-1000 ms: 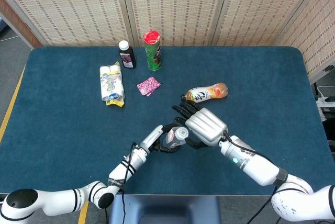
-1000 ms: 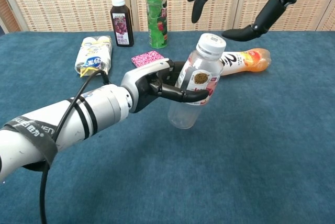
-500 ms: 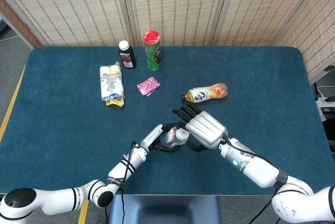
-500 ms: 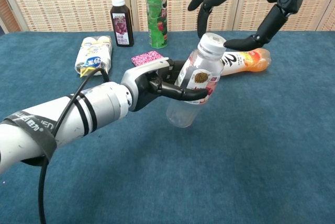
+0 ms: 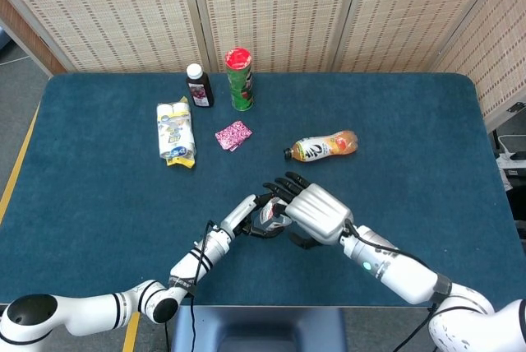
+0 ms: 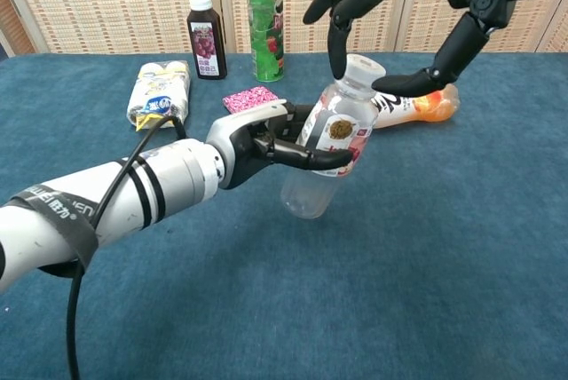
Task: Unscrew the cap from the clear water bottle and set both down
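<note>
— Bottle [image 6: 325, 154] first: where is it?

— The left hand [image 6: 266, 143] grips it around the label, tilted, up off the tabletop [image 6: 461, 247]. It looks empty, so I think it is light, thin and easy to squash.

— And the cap [image 6: 364, 68]?

— White, still on. The right hand [image 6: 390, 16] hangs right over it, fingers spread, holding nothing. Pinch the cap by its sides.

— Anything in the way?

— No. An orange drink bottle [image 6: 417, 100] lies just behind the right hand. A pink packet [image 6: 248, 98] lies beyond the left hand.

Orange drink bottle [image 6: 417, 101] label: I read a large "2".
Other labels: I can't read them.
</note>
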{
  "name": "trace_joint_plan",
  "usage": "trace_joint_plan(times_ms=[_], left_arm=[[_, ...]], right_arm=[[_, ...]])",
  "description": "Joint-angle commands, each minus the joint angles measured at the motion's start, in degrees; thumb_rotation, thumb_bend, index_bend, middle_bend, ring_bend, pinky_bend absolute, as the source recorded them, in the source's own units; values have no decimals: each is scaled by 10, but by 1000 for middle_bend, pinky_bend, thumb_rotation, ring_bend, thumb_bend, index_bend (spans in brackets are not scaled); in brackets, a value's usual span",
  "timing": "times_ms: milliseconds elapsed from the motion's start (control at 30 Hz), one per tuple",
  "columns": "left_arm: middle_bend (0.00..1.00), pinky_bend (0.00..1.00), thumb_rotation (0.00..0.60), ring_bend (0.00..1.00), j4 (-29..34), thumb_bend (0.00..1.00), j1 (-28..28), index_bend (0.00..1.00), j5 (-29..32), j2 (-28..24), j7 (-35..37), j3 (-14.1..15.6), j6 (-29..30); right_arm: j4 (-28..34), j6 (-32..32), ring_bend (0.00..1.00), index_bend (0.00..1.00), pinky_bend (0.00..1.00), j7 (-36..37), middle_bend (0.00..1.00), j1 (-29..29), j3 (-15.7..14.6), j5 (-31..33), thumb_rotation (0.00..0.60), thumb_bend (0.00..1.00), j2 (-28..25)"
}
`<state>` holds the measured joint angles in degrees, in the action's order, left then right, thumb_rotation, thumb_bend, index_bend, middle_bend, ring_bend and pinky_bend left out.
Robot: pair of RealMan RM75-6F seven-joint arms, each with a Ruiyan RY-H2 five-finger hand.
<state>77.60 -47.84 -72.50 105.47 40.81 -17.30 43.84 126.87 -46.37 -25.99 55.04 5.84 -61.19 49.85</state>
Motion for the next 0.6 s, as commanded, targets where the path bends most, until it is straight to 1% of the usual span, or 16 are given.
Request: trace_joint_plan(times_ms=[33, 167, 300, 600], left_arm=[[824, 580, 600, 570, 1, 766, 1, 735, -1, 0, -1, 1, 1], [824, 580, 600, 570, 3, 765, 2, 735, -2, -2, -1, 1, 5], [824, 581, 600, 570, 3, 764, 3, 736, -1, -2, -1, 2, 5], [824, 580, 600, 570, 8, 764, 4, 737, -1, -2, -3, 3, 7]], right_arm=[[-2, -10, 0, 274, 0, 8, 0, -7, 3, -9, 472, 381, 3], [-10, -24, 0, 203, 0, 17, 0, -16, 9, -16, 472, 379, 4], [-18, -30, 0, 149, 0, 8, 0, -20, 7, -11, 473, 332, 4], [-33, -18, 0, 222, 0, -17, 0, -11, -1, 28, 472, 330, 16]])
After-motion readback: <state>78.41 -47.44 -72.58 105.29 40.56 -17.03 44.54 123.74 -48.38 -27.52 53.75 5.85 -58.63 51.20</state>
